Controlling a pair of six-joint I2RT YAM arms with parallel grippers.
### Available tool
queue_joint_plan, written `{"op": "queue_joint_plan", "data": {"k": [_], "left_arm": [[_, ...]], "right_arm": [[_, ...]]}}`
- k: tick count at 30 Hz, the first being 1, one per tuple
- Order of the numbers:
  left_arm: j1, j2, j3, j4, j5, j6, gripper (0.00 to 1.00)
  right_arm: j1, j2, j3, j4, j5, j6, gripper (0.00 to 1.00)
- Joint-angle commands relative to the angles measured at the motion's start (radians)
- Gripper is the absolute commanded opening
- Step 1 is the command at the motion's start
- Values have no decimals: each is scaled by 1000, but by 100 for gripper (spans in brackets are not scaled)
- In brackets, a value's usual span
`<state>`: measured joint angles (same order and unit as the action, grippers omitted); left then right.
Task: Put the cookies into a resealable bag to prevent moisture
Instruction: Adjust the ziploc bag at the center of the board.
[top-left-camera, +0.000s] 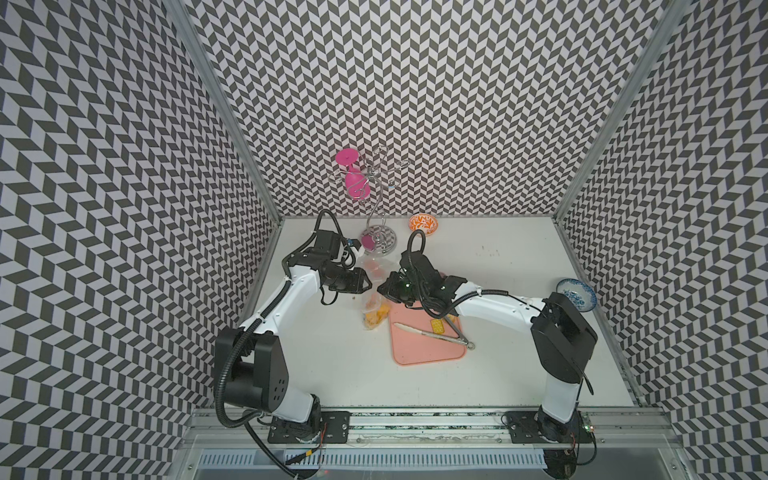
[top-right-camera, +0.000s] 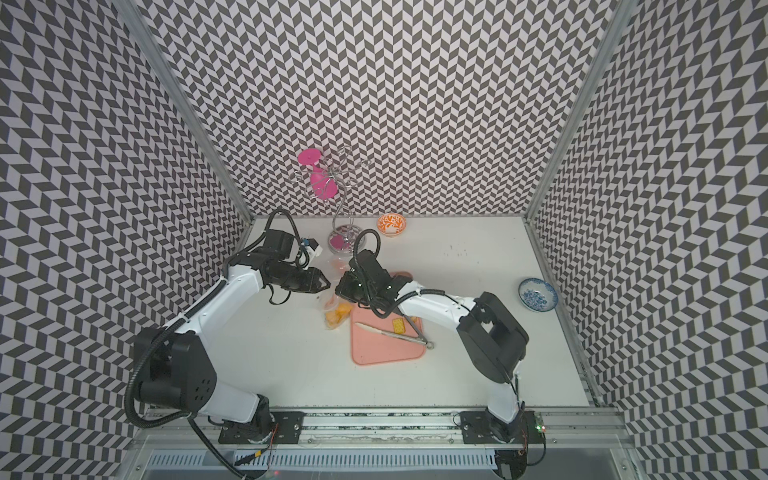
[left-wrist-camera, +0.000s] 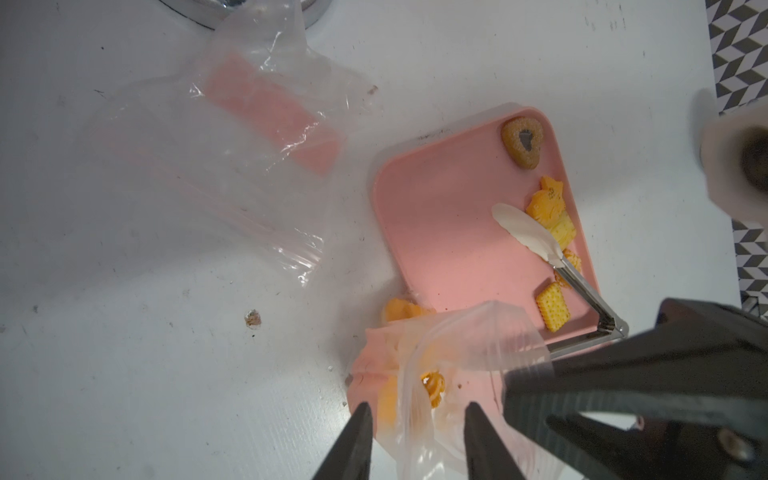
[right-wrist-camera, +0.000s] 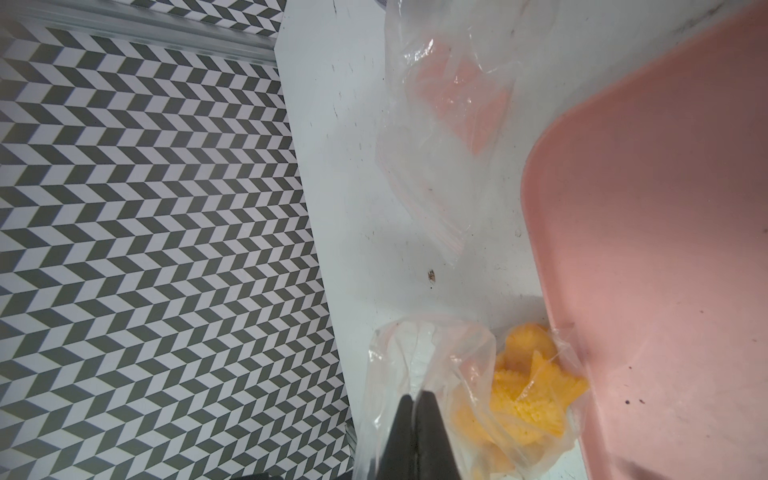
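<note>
A clear resealable bag (top-left-camera: 374, 313) (left-wrist-camera: 457, 345) stands just left of the pink tray (top-left-camera: 424, 353), with yellow-orange cookies (right-wrist-camera: 528, 390) inside. My right gripper (right-wrist-camera: 415, 397) (top-left-camera: 384, 289) is shut on the film at the bag's mouth. My left gripper (left-wrist-camera: 417, 405) (top-left-camera: 365, 282) has its fingers apart, astride the opposite side of the mouth. On the tray lie a brown heart cookie (left-wrist-camera: 521, 143), a fish (left-wrist-camera: 546, 203), a square cracker (left-wrist-camera: 552, 311) (top-left-camera: 436, 326) and tongs (left-wrist-camera: 523, 228).
A second, flat bag (left-wrist-camera: 232, 137) lies behind the first. A chrome glass stand (top-left-camera: 376, 241) with a pink glass (top-left-camera: 353, 178) and an orange bowl (top-left-camera: 422, 224) stand at the back. A blue bowl (top-left-camera: 575, 294) sits at the right edge. A crumb (left-wrist-camera: 252, 319) lies on the table.
</note>
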<state>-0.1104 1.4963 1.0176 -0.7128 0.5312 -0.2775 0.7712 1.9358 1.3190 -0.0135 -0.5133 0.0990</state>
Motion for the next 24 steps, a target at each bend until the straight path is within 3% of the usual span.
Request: {"op": "queue_joint_plan", "data": {"k": [1,10,17,24], "left_arm": [[5,-16,32,-9,20,24,0],[4,-11,36,-14,29,36,0],[4,1,56,-24,4,52,0],[1,44,164,-83,-112,141,1]], "right_arm": [[15,57,65,9,-53,15,46],[23,167,168,-60,8,2,30],[23,127,168,-66,-34,50,0],[48,-16,150,-68,10,293,0]]}}
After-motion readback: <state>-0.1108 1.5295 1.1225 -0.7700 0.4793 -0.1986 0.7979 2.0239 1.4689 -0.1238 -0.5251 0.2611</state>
